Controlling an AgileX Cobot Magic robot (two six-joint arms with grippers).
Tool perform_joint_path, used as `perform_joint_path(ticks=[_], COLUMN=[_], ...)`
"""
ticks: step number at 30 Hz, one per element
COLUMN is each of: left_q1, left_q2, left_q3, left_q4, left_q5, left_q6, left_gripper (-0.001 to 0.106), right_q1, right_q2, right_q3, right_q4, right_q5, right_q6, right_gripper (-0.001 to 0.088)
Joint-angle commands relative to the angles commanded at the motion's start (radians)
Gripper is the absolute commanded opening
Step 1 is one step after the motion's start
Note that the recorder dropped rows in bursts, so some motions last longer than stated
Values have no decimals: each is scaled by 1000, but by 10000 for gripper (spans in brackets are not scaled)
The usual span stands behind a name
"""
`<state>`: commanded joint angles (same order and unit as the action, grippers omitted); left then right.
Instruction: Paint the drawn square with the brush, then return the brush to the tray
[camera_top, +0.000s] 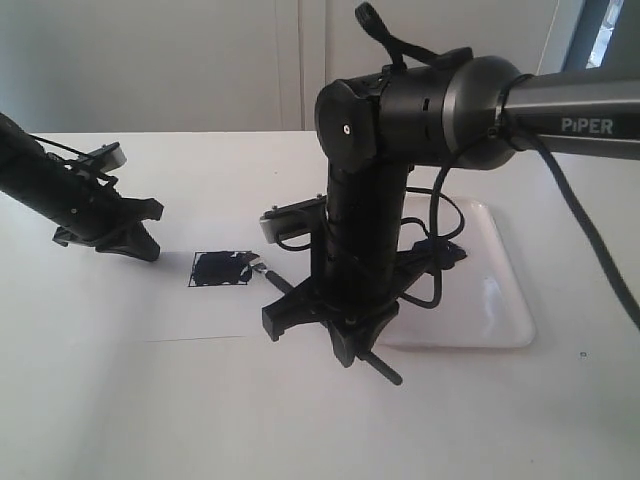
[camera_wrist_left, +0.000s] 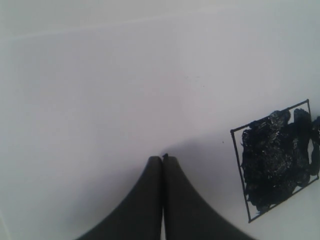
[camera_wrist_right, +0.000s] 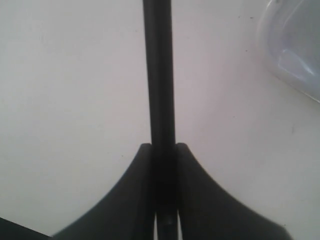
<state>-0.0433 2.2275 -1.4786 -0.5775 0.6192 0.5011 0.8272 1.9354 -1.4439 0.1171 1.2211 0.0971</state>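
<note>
- Because the square (camera_wrist_left: 277, 160) is nearly filled in, the right gripper (camera_wrist_right: 160, 150) holds the brush (camera_wrist_right: 159, 75) low and slanted for stroking. Its fingers clamp the handle about mid-length.
- Brush axis: it runs straight out ahead of the fingers, with the tip toward the square's near edge and the handle end projecting behind them. Tip contact cannot be confirmed.
- Left gripper (camera_wrist_left: 163, 161): the fingers are pressed together and empty, parked beside the square, probably to stay clear of the stroke path.
- Tray (camera_top: 500, 300): it lies beside the right fingers, awaiting the brush.
</note>
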Motion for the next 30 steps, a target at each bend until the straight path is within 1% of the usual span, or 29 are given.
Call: perform_joint_path(ticks=[11, 24, 30], left_q1=[0, 0, 0], left_q2=[0, 0, 0], left_q3=[0, 0, 0], left_q4=[0, 3, 6], left_q5=[-4, -34, -41], left_q6=[3, 6, 6], left_gripper=[0, 0, 0], right_q1=[0, 0, 0], right_q2=[0, -2, -2], right_q3=[0, 0, 2], right_q4=[0, 53, 58], right_q5=[0, 0, 0], right_q6=[-21, -68, -70], right_gripper=[0, 0, 0])
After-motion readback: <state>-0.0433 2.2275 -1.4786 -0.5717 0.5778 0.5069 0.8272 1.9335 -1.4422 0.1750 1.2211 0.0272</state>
